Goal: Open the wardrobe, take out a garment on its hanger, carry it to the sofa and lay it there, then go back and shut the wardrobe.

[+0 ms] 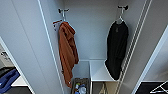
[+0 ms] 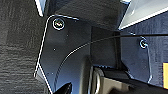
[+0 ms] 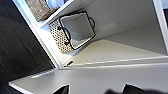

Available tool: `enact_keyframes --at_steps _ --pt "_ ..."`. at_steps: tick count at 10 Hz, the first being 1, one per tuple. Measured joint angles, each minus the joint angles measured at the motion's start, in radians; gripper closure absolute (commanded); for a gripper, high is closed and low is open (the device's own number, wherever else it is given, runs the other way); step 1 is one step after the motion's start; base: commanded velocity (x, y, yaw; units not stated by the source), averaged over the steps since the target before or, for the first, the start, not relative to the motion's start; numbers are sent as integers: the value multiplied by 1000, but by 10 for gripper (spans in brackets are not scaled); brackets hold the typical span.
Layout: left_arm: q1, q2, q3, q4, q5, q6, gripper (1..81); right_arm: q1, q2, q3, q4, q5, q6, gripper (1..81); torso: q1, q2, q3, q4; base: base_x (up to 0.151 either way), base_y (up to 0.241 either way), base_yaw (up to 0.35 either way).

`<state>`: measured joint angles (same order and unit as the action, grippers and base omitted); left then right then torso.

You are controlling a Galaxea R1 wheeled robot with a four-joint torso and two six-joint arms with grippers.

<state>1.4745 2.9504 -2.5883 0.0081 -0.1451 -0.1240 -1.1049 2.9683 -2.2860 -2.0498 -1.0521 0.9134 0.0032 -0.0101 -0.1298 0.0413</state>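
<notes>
You see wardrobe (image 1: 30, 45) open. Garment (image 1: 116, 47) hangs on hanger inside, at right wall; orange hooded one (image 1: 67, 50) opposite. Basket (image 3: 75, 30) low on wardrobe shelf. L and R gripper state: cannot tell.

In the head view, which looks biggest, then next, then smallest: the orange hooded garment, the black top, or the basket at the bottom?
1. Orange hooded garment and black top: alike, too close to rank.
2. Basket: smallest, though cut off by the picture edge.

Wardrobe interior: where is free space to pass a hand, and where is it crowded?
Free: the gap between the rust-orange garment and the black garment, above the white shelf. Crowded: the lower compartment holding the basket.
</notes>
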Motion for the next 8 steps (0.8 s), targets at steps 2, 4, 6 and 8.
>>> enact_keyframes --at_steps 2,4,6,8 --pt "0 0 0 1 0 0 10 -9 -41 -24 37 -9 100 10 0 0 0 0 0 0 0" --pt "0 0 0 10 -1 0 10 -3 -110 -53 82 -26 131 10 0 0 0 0 0 0 0" --pt "0 0 0 11 -4 0 10 -14 -137 -33 110 18 136 10 0 0 0 0 0 0 0" --pt "0 0 0 12 -5 7 10 -40 -129 31 186 242 139 10 0 0 0 0 0 0 0"
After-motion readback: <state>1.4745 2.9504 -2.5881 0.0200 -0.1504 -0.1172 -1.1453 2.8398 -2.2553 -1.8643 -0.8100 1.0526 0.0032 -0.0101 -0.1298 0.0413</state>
